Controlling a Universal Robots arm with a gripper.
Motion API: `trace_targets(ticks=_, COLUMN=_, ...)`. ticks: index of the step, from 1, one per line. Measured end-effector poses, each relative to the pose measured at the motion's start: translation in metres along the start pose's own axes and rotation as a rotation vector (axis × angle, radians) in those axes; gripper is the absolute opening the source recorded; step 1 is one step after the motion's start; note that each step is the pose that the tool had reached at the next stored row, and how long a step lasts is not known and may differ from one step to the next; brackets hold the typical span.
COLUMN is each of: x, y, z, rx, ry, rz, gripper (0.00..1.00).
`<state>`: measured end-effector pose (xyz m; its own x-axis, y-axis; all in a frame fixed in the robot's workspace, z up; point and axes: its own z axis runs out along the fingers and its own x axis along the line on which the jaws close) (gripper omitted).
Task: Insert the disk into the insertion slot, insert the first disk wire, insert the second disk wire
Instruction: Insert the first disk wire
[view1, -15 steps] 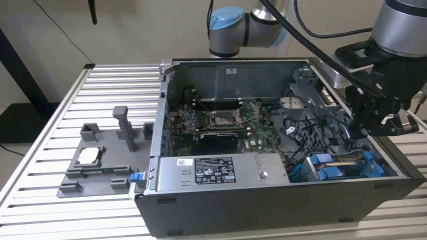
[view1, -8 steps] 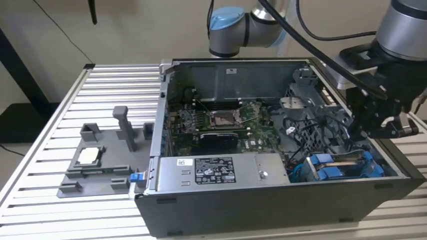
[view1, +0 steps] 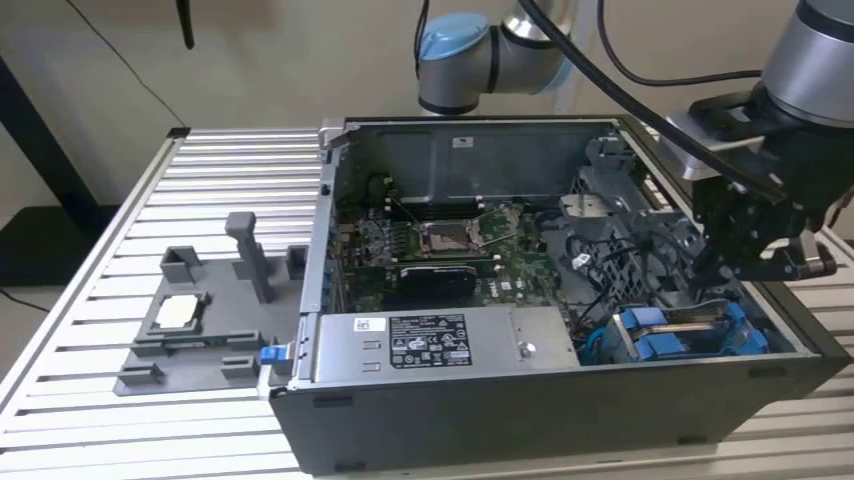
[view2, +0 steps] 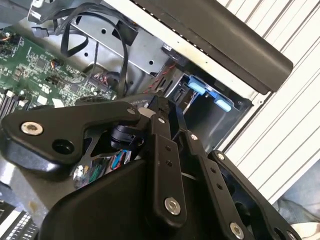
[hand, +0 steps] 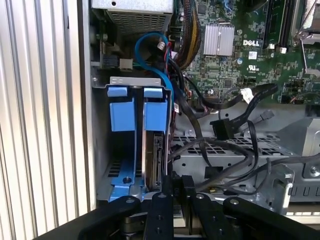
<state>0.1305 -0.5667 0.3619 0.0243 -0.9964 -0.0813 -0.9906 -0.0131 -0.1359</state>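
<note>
Pincer (hand: 177, 184) is recorded close over the exposed end of the disk (hand: 154, 152); it is nearly together. Disk is seen standing edgewise within the insertion slot (hand: 100, 160), at about 4 o'clock of the computer case (view1: 561, 420) in the exterior view. Disk is judged dense, rigid and shock-sensitive. It is best gripped by the blue carrier tabs (hand: 155, 107) or the narrow edges, never the circuit face.
</note>
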Motion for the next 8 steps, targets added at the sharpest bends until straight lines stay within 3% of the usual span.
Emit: trace_targets(ticks=8, x=0.0004, y=-0.0067, z=0.0039, rx=-0.0521, ry=0.0032, rz=0.006, gripper=0.19)
